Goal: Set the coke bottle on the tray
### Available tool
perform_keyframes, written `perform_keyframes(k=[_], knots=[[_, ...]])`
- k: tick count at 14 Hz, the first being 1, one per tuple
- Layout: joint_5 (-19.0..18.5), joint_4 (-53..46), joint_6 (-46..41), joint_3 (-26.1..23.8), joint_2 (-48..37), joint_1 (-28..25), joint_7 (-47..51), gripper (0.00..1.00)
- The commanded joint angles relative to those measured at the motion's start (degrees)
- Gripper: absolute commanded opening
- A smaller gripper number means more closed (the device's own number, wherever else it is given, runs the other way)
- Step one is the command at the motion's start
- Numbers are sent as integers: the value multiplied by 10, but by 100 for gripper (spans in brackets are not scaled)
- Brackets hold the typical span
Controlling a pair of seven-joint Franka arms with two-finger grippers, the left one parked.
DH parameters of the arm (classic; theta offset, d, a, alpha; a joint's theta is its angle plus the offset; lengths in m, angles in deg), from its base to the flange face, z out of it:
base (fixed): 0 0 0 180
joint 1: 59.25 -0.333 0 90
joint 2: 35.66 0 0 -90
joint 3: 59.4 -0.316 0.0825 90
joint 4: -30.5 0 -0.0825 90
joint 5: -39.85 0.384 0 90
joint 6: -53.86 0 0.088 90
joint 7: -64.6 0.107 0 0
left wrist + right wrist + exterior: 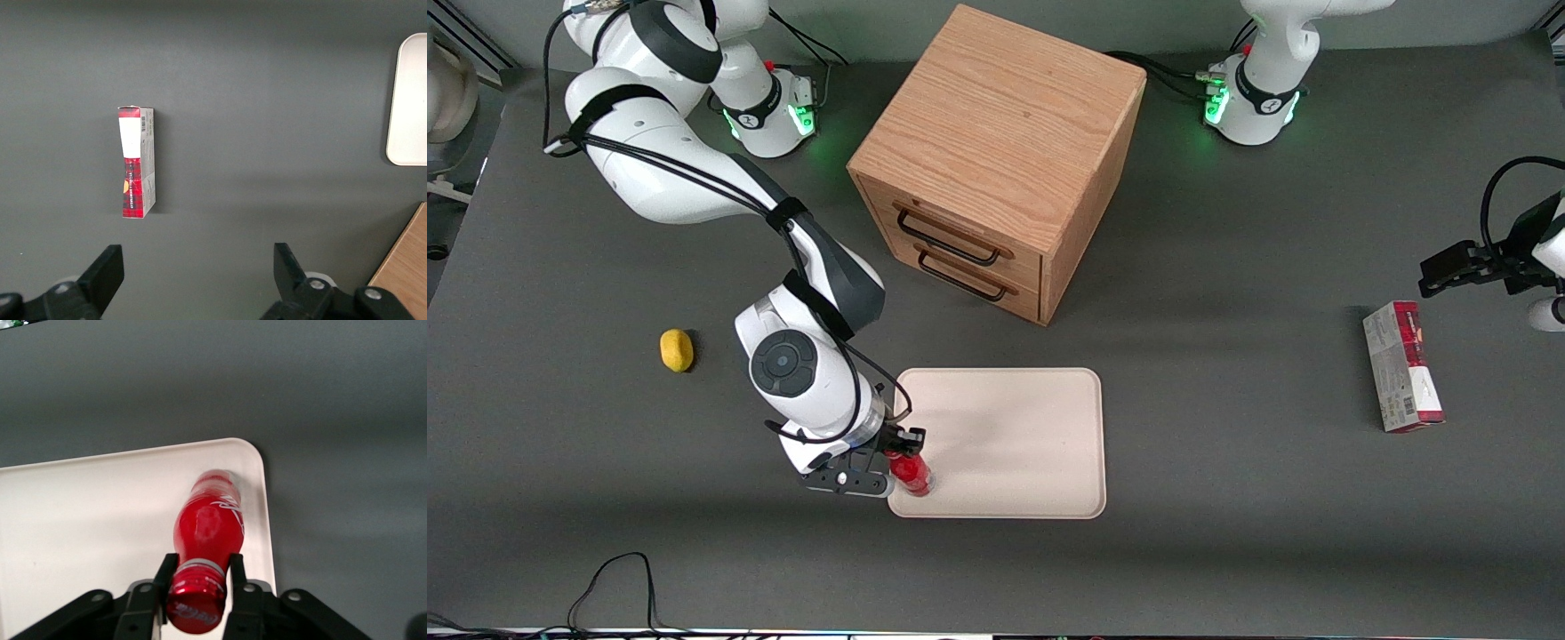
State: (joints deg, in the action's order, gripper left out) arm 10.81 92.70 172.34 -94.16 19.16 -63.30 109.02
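- Bottle (pixel 911 473): small, red, red cap. Stands at the tray corner nearest the front camera, toward the working arm's end. Long axis close to upright, cap up, base down; whether the base already rests on the tray floor cannot be told.
- Pincer (pixel 898 455): directly over that same corner, closed on the bottle; in the right wrist view its fingers (pixel 237 581) sit either side of the neck just under the cap.
- Tray (pixel 1040 444): cream, flat, low rim, rounded corners. Holds nothing but the bottle.
- Step in hand, by judgement: the set-down, near its end. The next move calls for the base to be flat on the tray, then for the fingers to part and the arm to lift straight up so the cap is not snagged. The bottle stands close to the rim, so a sideways nudge could tip it.
- Carton (pixel 1403 366): red and grey, lying flat on the desk (pixel 1227 551), toward the parked arm's end.
- Lemon (pixel 677 349): yellow, on the desk, toward the working arm's end.
- Cabinet (pixel 996 151): wooden, two drawers, both shut, farthest from the camera.
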Motion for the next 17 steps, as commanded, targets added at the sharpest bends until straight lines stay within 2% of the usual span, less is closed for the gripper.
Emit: perform_keyframes(k=[1,3,6,8,9,10,12,13,14,17], knots=[[-13,-21,5,2,7,-8,-9,100],[-13,-25,5,5,2,-17,-9,100],[-8,-23,-18,46,-44,-33,-9,100],[1,-22,-91,56,-82,-32,-21,100],[22,-18,-131,76,-111,-32,-45,100],[75,-10,-163,112,-140,-34,-81,100],[228,33,-207,229,-222,-45,-183,100],[277,75,-221,286,-270,-56,-236,100],[299,117,-234,327,-317,-63,-278,100],[329,223,-257,424,-437,-95,-351,100]])
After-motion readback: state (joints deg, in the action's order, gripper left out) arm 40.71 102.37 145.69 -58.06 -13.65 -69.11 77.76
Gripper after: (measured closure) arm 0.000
